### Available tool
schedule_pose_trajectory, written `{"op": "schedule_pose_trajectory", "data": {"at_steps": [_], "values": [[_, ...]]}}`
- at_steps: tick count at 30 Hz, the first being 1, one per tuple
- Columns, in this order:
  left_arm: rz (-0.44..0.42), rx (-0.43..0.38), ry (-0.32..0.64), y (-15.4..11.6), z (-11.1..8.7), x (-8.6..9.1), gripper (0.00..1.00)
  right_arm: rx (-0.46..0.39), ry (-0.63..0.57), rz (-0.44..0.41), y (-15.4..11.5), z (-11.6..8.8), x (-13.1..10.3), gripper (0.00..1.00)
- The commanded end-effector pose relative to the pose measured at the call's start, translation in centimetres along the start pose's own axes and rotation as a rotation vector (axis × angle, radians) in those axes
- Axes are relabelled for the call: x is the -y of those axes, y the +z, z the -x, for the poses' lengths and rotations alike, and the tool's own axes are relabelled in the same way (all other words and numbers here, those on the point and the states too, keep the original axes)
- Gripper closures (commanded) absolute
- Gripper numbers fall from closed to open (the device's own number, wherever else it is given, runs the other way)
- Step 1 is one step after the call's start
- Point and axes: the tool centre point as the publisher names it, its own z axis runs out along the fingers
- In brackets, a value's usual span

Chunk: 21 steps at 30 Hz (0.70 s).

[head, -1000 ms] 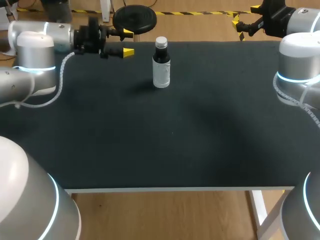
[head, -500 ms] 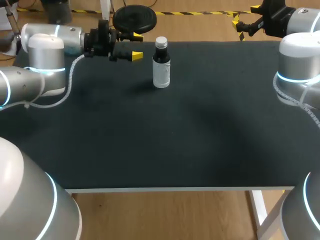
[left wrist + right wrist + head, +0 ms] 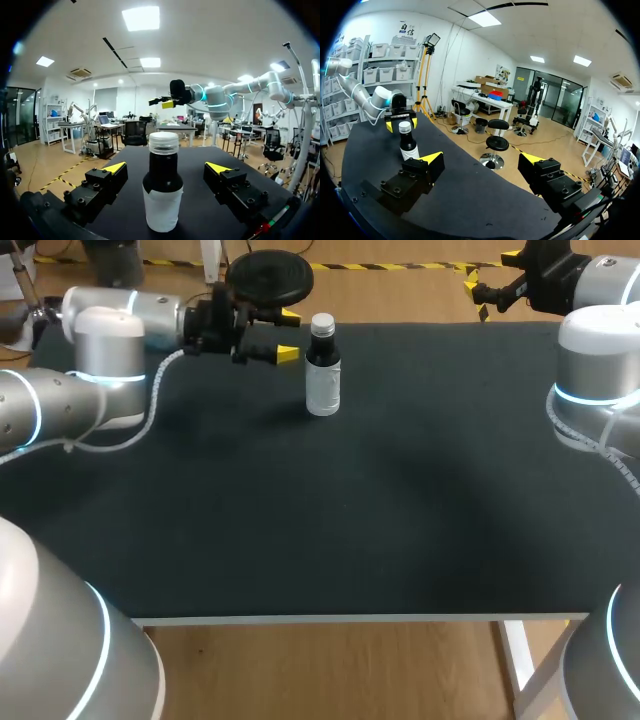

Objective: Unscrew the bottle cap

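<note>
- The bottle [image 3: 322, 375] stands upright in the upper middle of the frame, its cap [image 3: 322, 323] on.
- The left gripper [image 3: 288, 335] is just beside it with jaws spread; this looks like the approach, and next it should clamp the body.
- The right gripper [image 3: 482, 160] is at upper right, jaws spread, well apart.

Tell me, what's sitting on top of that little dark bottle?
A pale cap sits on the neck of the bottle, with nothing resting on it. The cap covers the mouth, so the opening beneath cannot be seen.
</note>
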Motion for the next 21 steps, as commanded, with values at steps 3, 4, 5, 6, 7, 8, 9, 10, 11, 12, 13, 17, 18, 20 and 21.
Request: {"op": "schedule_pose_trajectory", "data": {"at_steps": [3,4,5,6,7,8,9,10,11,12,13,17,18,20,21], "values": [[-0.011,-0.038,0.011,0.9,0.9,-0.4,0.0,0.0,0.0,-0.001,0.0,0.0,0.0,0.0],[-0.012,-0.04,0.013,1.0,0.9,-0.4,0.0,0.0,0.0,-0.001,0.0,0.0,0.0,0.0],[-0.013,-0.042,0.013,1.1,1.0,-0.4,0.0,0.0,0.0,-0.001,0.0,0.0,0.0,0.0],[-0.018,-0.047,0.011,1.2,1.1,-0.5,0.0,0.0,0.0,-0.001,0.0,0.0,0.0,0.0],[-0.02,-0.048,0.01,1.3,1.2,-0.5,0.0,0.0,0.0,-0.001,0.0,0.0,0.0,0.0],[-0.02,-0.05,0.009,1.4,1.2,-0.5,0.0,0.0,0.0,-0.001,0.0,0.0,0.0,0.0],[-0.019,-0.051,0.008,1.5,1.2,-0.5,0.0,0.0,0.0,-0.001,0.0,0.0,0.0,0.0],[-0.018,-0.052,0.008,1.6,1.3,-0.5,0.0,0.0,0.0,-0.001,0.0,0.0,0.0,0.0],[-0.017,-0.053,0.008,1.7,1.3,-0.5,0.0,0.0,0.0,-0.001,0.0,0.0,0.0,0.0],[-0.017,-0.055,0.008,1.8,1.3,-0.5,0.0,0.0,0.0,-0.001,0.0,0.0,0.0,0.0],[-0.017,-0.057,0.009,1.9,1.3,-0.5,0.0,0.0,0.0,-0.001,0.0,0.0,0.0,0.0],[-0.014,-0.063,0.01,2.4,1.4,-0.6,0.0,0.0,0.0,-0.001,0.0,0.0,0.0,0.0],[-0.014,-0.064,0.009,2.4,1.4,-0.7,0.0,0.0,0.0,-0.001,0.0,0.0,0.0,0.0],[-0.014,-0.068,0.007,2.6,1.5,-0.7,0.0,0.0,0.0,-0.001,0.0,0.0,0.0,0.0],[-0.014,-0.071,0.008,2.7,1.5,-0.7,0.0,0.0,0.0,-0.001,0.0,0.0,0.0,0.0]]}}
